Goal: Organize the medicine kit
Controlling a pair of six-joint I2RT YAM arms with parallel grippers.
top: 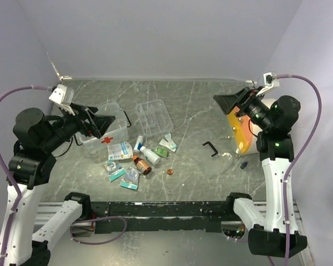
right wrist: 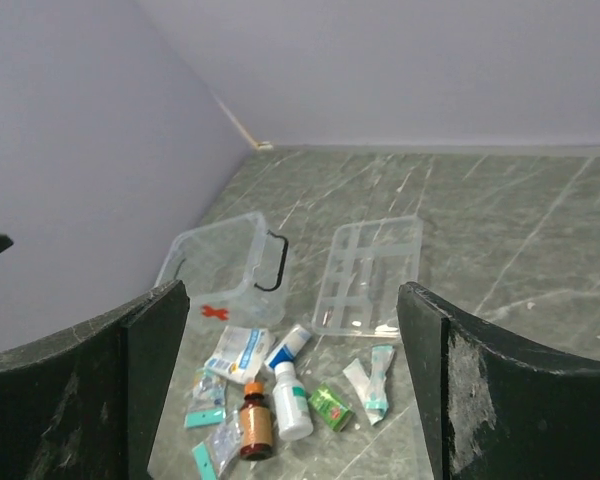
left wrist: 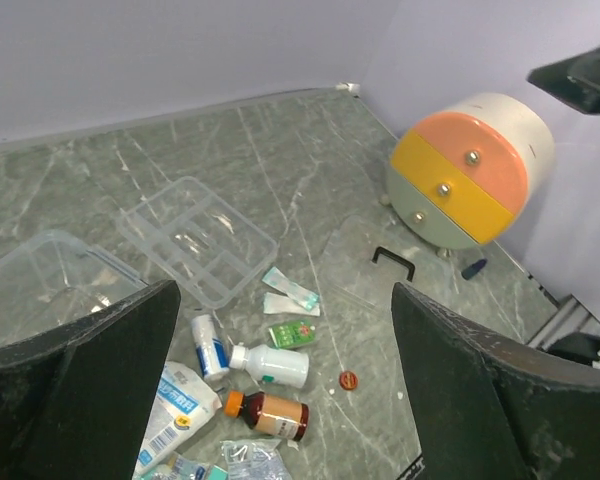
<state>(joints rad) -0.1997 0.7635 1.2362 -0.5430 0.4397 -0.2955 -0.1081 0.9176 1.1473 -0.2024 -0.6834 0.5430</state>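
The medicine kit's clear box with its red cross lies at the left, seen also as the box. Its clear divided tray lies beside it, apart. In front lie a white bottle, a brown bottle, a blue-white tube, a green box, sachets, a packet and a red cap. My left gripper hovers open above the box. My right gripper hangs open high at the right. Both hold nothing.
A big cream cylinder with an orange and yellow face stands at the right, under the right arm. A black handle on a clear lid lies left of it, with a small blue thing near. Walls close the back and both sides.
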